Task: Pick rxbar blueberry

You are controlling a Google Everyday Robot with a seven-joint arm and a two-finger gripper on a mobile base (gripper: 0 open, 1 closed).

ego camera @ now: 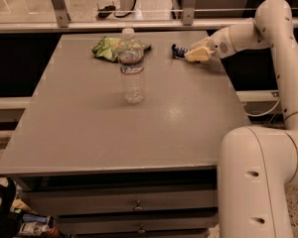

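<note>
The rxbar blueberry [178, 51] is a small dark blue bar with white lettering. It lies on the grey table [139, 128] near the far right edge. My gripper [196, 54] reaches in from the right, low over the table, right against the bar's right end and covering part of it. Only the bar's left end shows.
A clear water bottle [132, 68] stands upright in the middle back of the table. A green-yellow chip bag [107, 47] lies behind it at the far edge. A metal railing [139, 24] runs behind the table. My white arm and base [260, 172] stand at the right.
</note>
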